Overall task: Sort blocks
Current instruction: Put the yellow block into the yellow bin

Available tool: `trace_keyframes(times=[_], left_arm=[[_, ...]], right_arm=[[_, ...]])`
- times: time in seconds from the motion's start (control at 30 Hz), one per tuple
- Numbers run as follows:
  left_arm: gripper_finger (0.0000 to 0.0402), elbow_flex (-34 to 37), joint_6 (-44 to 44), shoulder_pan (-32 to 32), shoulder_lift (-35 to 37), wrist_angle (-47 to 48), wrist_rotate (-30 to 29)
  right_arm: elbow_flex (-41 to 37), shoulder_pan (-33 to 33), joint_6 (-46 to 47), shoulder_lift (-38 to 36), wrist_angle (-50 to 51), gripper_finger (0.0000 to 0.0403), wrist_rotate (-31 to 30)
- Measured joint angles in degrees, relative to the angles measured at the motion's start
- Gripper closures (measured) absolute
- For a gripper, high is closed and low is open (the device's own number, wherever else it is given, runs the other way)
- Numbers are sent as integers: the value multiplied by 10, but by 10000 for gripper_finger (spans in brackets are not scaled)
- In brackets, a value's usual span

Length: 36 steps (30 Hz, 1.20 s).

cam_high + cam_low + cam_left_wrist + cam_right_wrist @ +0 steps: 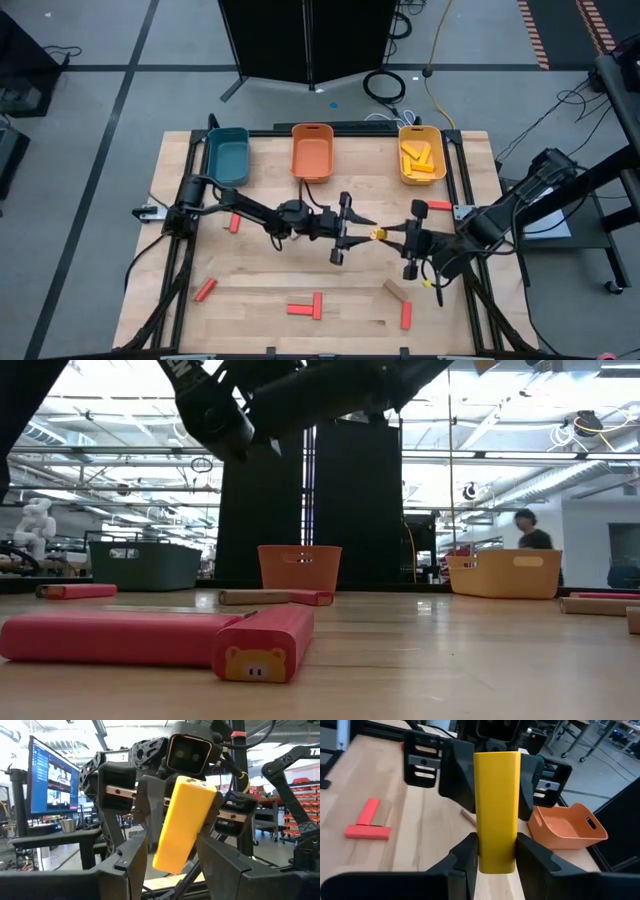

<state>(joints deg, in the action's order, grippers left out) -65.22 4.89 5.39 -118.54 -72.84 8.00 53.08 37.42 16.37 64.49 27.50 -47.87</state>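
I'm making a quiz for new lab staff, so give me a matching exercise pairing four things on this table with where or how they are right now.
Things:
1. teal bin
2. yellow bin
3. yellow block
4. tan block

States:
A. held above the table between both arms' fingers
B. holds yellow blocks
C. lying on the table near a red block
D. nothing in it

Pairs: 1-D, 2-B, 3-A, 4-C

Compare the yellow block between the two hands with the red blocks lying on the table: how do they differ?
The yellow block is held in the air, both the left hand and the right hand closed on it; the red blocks lie flat on the table, untouched. One is yellow, the others red. All are small rectangular bars.
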Motion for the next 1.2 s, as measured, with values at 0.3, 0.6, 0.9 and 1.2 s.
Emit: trace_keyframes(times=[0.3,0.6,0.9,1.2], left_arm=[[209,0,19,8,0,3,-12],[188,0,47,11,0,3,-14],[237,0,49,11,0,-1,-13],[325,1,49,11,0,1,-13]], right_arm=[[0,-29,-7,22,-2,307,3],[0,-33,-6,23,-7,307,17],[0,-33,-10,23,-25,307,18],[0,-33,-8,22,-25,296,40]])
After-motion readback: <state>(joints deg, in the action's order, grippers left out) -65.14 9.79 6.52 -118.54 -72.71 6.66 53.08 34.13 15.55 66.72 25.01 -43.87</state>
